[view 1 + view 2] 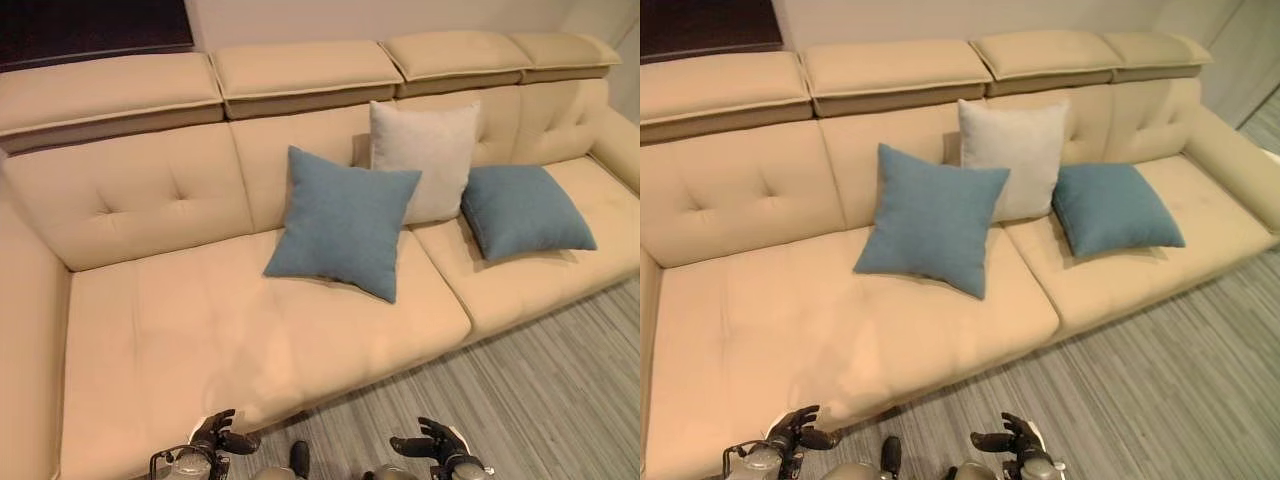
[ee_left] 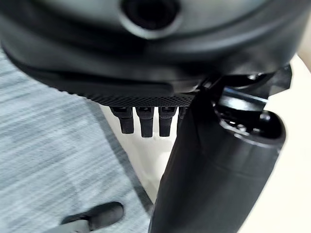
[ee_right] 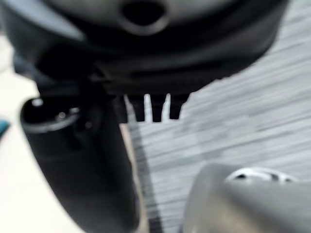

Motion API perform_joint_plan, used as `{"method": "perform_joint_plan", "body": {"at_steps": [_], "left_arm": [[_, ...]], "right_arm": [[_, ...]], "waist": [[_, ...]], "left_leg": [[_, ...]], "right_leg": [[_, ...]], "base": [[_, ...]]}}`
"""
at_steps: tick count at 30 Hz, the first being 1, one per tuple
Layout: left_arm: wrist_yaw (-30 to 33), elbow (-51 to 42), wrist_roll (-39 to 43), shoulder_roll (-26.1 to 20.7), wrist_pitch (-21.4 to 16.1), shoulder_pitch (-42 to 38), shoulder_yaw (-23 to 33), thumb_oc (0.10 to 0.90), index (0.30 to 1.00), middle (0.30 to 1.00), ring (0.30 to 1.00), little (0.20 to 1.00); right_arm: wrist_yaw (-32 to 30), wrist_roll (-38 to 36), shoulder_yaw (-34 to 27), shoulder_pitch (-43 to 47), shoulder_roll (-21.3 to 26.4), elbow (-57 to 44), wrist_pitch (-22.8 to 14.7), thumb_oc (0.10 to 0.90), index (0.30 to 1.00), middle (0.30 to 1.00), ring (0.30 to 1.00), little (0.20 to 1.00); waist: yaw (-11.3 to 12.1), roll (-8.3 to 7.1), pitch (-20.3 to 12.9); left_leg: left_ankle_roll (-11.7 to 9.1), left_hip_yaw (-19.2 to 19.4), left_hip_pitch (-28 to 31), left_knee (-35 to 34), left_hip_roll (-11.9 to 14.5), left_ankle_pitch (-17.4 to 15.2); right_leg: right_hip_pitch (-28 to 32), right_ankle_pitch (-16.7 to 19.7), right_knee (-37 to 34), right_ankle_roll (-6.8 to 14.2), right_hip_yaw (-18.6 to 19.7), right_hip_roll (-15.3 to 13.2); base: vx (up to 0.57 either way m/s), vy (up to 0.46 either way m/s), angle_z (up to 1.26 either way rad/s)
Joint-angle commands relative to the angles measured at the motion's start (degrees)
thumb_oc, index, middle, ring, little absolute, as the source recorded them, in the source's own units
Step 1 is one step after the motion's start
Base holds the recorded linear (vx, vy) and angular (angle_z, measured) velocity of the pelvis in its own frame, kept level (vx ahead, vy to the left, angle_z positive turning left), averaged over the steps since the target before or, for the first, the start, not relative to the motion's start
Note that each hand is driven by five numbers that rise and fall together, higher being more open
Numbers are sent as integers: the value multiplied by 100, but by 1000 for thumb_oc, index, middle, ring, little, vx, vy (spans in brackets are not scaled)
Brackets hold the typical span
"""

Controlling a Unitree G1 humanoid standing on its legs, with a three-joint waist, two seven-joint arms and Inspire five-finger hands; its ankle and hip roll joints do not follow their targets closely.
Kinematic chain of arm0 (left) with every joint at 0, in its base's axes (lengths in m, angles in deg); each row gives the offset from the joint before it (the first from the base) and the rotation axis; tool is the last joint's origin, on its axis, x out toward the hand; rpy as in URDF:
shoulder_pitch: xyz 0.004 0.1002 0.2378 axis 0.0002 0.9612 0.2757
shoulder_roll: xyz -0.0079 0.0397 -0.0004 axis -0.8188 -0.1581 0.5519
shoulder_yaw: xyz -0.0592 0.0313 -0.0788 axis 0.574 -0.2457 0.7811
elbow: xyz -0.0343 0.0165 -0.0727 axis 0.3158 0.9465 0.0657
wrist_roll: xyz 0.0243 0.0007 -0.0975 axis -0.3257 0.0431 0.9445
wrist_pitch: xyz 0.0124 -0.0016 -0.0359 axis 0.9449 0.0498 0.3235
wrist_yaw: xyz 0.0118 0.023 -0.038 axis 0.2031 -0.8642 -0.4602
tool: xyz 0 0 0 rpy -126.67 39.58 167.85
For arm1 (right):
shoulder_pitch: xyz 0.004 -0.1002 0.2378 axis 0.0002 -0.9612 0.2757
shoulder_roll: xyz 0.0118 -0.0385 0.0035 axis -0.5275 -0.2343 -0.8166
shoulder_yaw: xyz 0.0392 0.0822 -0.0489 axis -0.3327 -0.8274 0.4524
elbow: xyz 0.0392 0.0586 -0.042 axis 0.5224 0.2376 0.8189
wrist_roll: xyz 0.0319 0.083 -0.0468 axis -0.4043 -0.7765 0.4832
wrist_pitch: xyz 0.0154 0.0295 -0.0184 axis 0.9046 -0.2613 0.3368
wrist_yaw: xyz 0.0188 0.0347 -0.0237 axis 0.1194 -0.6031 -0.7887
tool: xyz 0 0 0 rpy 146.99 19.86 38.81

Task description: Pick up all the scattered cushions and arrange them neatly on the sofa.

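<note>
Both hands, left hand (image 1: 218, 432) and right hand (image 1: 432, 440), hang low with fingers loosely spread, holding nothing. Well ahead of them on the sofa (image 1: 200, 330) lean three cushions: blue cushion (image 1: 343, 222), white cushion (image 1: 425, 160), second blue cushion (image 1: 523, 212). Expect them light, soft and compressible; take hold across a corner or edge.

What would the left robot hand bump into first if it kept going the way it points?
Probably the sofa's front edge: the left robot hand, open and empty, hangs just before it. Depth is hard to judge.

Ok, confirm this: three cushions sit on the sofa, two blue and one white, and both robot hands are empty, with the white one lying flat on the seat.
Not quite: in the left eye view the white cushion stands upright against the sofa backrest, not flat. The rest holds.
</note>
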Motion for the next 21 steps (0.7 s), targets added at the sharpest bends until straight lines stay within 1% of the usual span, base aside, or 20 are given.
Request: {"method": "perform_joint_plan", "body": {"at_steps": [1, 2, 4, 5, 6, 7, 9, 12, 13, 14, 15, 17, 18, 19, 20, 21], "left_arm": [[-5, -19, -136, 18, -155, 49, -13, 800, 900, 900, 900, 900], [11, 22, -156, 31, -165, 45, -27, 800, 900, 900, 900, 900], [18, 29, -167, 33, -174, 13, -63, 800, 900, 900, 900, 900], [18, 29, -167, 34, -174, 13, -63, 800, 900, 900, 900, 900], [24, 64, -198, 69, -186, 4, -67, 800, 900, 900, 900, 900], [33, 57, -174, 90, -194, 11, -76, 800, 900, 900, 900, 900], [19, 56, -172, 100, -190, 19, -77, 800, 900, 900, 900, 900], [16, 59, -154, 135, -201, 19, -79, 800, 900, 900, 900, 900], [28, 51, -149, 153, -201, -20, -105, 800, 900, 900, 900, 900], [27, 30, -138, 157, -200, -37, -115, 800, 900, 900, 900, 900], [52, -9, -88, 154, -212, -86, -137, 800, 900, 900, 900, 900], [98, -57, 27, 152, -230, -149, -120, 800, 900, 900, 900, 900], [127, -70, 72, 150, -246, -168, -110, 800, 900, 900, 900, 900], [128, -70, 72, 149, -246, -168, -110, 800, 900, 900, 900, 900], [178, -135, 161, 137, -276, -190, -90, 800, 900, 900, 900, 900], [186, -160, 188, 127, -279, -191, -65, 800, 900, 900, 900, 900]], "right_arm": [[-68, -15, -60, -31, 358, -54, -88, 800, 900, 900, 900, 900], [-70, -2, -55, -27, 354, -56, -68, 800, 900, 900, 900, 900], [-65, 31, -41, -32, 354, -57, -49, 800, 900, 900, 900, 900], [-65, 31, -42, -31, 354, -57, -49, 800, 900, 900, 900, 900], [-71, 19, -60, -92, 374, -20, -64, 800, 900, 900, 900, 900], [-73, 5, -77, -118, 388, -18, -71, 800, 900, 900, 900, 900], [-79, -15, -100, -143, 396, -6, -78, 800, 900, 900, 900, 900], [-60, -116, -134, -185, 416, -5, -126, 800, 900, 900, 900, 900], [-65, -171, -158, -188, 424, -15, -159, 800, 900, 900, 900, 900], [-69, -202, -167, -188, 433, -28, -167, 800, 900, 900, 900, 900], [-94, -247, -162, -155, 469, -67, -202, 800, 900, 900, 900, 900], [-114, -311, -163, -99, 521, -83, -211, 800, 900, 900, 900, 900], [-131, -322, -160, -101, 533, -91, -219, 800, 900, 900, 900, 900], [-131, -322, -160, -101, 532, -91, -219, 800, 900, 900, 900, 900], [-155, -331, -180, -129, 566, -114, -215, 800, 900, 900, 900, 900], [-176, -319, -203, -152, 582, -112, -227, 800, 900, 900, 900, 900]], "waist": [[24, 67, -66], [-64, 39, -29], [-135, 6, 48], [-140, 9, 55], [-163, -51, 12], [-164, -54, -16], [-159, -62, -56], [-215, -59, -167], [-243, -76, -181], [-257, -86, -175], [-277, -113, -145], [-280, -147, -95], [-280, -165, -90], [-282, -164, -91], [-282, -190, -107], [-272, -183, -140]], "left_leg": [[-335, -156, -307, 539, 243, -533], [-371, -310, -202, 442, 194, -524], [-402, -438, -98, 421, 142, -556], [-403, -444, -89, 421, 145, -559], [-478, -489, -59, 483, 131, -655], [-519, -529, -48, 484, 157, -653], [-554, -544, -33, 477, 173, -677], [-705, -520, -43, 552, 285, -734], [-800, -418, -103, 680, 360, -752], [-842, -349, -167, 810, 410, -768], [-914, -224, -343, 1126, 473, -732], [-956, -19, -564, 1503, 563, -671], [-957, 101, -640, 1576, 643, -640], [-958, 98, -649, 1588, 645, -645], [-940, 357, -723, 1445, 811, -606], [-939, 434, -705, 1233, 866, -535]], "right_leg": [[200, 1100, -1220, 52, -17, 134], [-33, 1341, -1648, 94, 156, 147], [-101, 1488, -1923, 127, 275, 201], [-88, 1488, -1929, 127, 268, 204], [106, 1499, -2174, 92, 298, 234], [147, 1493, -2187, 65, 321, 290], [233, 1488, -2299, 53, 270, 312], [463, 1386, -2461, -33, 187, 401], [561, 1314, -2508, -85, 123, 415], [622, 1276, -2539, -108, 74, 420], [685, 1248, -2563, -155, 7, 401], [765, 1203, -2591, -224, -72, 388], [821, 1168, -2620, -235, -119, 370], [819, 1168, -2621, -235, -121, 372], [914, 1131, -2683, -229, -214, 344], [963, 1123, -2724, -209, -247, 356]], "base": [[155, -81, 16], [200, -105, 6], [134, -88, 20], [132, -175, 59], [133, -194, 56], [133, -194, 61], [81, -107, 57], [102, -158, 20], [53, -132, 31], [24, -126, 42], [-4, -78, 36], [-6, -58, 34], [8, -25, 32], [45, 6, 32], [67, 26, 25], [115, 41, 19]]}}
